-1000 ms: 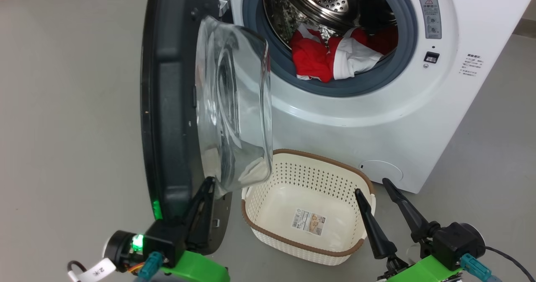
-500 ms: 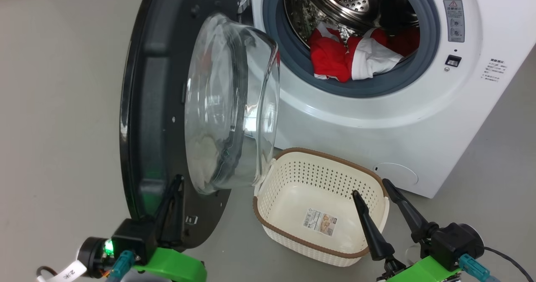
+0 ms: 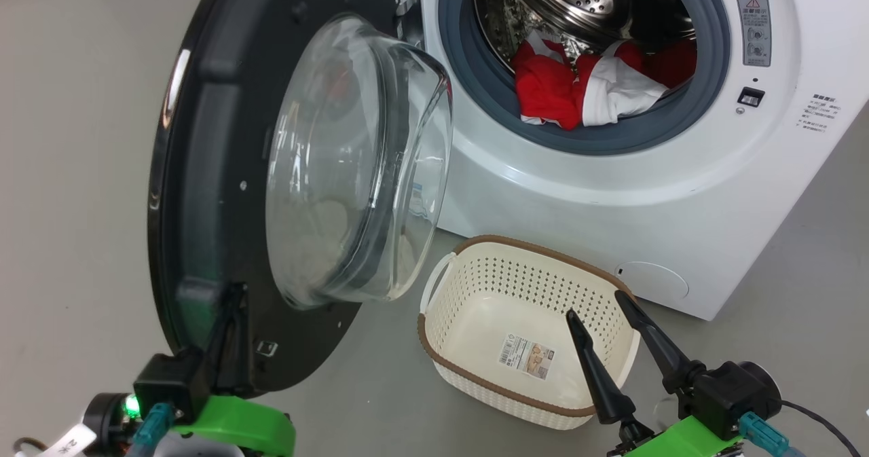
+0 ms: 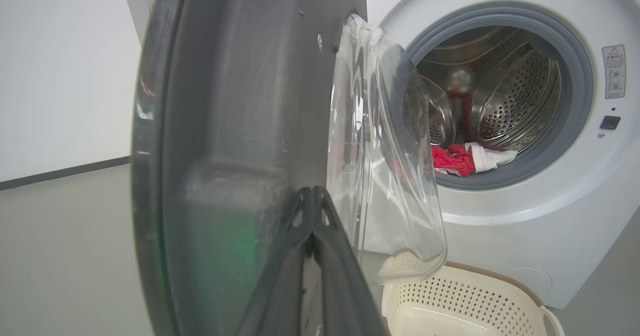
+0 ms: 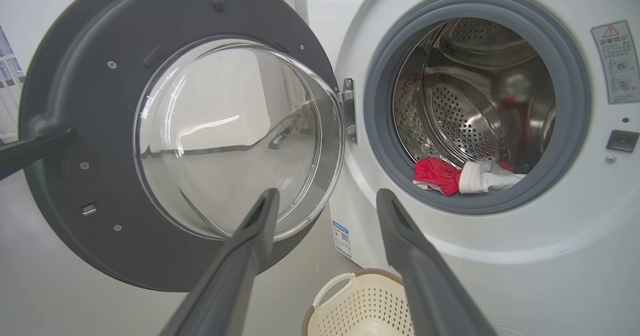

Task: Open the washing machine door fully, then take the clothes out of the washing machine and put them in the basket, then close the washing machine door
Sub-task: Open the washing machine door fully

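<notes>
The washing machine door (image 3: 204, 172) stands swung out to the left, its glass bowl (image 3: 353, 165) facing the white washing machine (image 3: 577, 199). My left gripper (image 3: 234, 294) is shut, its tip pressed against the inner black rim low on the door (image 4: 240, 126). Red and white clothes (image 3: 577, 90) lie at the front of the steel drum, also seen in the right wrist view (image 5: 450, 176). The cream basket (image 3: 516, 243) sits on the floor before the machine, with nothing but a label inside. My right gripper (image 3: 596, 305) hovers open over the basket's right end, holding nothing.
Grey floor surrounds the machine. The door's glass bowl is left of the basket's left handle (image 3: 434, 273). The hinge (image 5: 349, 109) sits left of the grey gasket (image 5: 380, 141). A latch slot (image 3: 750, 96) and a warning label (image 3: 753, 29) are right of the opening.
The door has swung further open to the left, with my shut left gripper moving left and down against its rim. The right gripper stays open over the basket. The head view shifted a little.
</notes>
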You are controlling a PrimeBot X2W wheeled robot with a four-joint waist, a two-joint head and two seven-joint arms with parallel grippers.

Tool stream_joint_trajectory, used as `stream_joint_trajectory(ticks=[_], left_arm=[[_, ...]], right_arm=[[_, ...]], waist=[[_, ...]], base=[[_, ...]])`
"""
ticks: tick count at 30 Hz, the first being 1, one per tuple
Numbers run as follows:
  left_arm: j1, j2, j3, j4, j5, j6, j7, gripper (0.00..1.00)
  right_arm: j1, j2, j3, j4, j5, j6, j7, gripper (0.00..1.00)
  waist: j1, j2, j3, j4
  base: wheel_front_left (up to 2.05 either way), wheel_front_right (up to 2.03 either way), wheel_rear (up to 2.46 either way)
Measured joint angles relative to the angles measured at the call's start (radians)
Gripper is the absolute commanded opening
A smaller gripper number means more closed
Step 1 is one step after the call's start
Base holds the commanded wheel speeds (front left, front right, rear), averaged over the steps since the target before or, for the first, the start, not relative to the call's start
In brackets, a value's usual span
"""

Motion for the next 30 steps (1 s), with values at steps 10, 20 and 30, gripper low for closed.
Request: stream_joint_trajectory(ticks=[10,20,30], left_arm=[[-0.008,0.032,0.037,0.055,-0.016,0.002,-0.034,0.0],[-0.065,0.041,0.058,0.124,-0.018,0.008,-0.059,0.0],[-0.115,0.042,0.104,0.198,-0.034,0.009,-0.084,0.0]], right_arm=[[0.0,0.0,0.007,-0.015,-0.008,0.0,0.024,1.0],[0.0,0.0,0.005,-0.043,-0.04,0.0,0.056,1.0],[0.0,0.0,-0.007,-0.073,-0.066,0.0,0.085,1.0]], waist=[[0.0,0.0,0.008,-0.003],[0.0,0.0,0.041,-0.003],[0.0,0.0,0.072,-0.004]], base=[[0.0,0.0,0.0],[0.0,0.0,0.0],[0.0,0.0,0.0]])
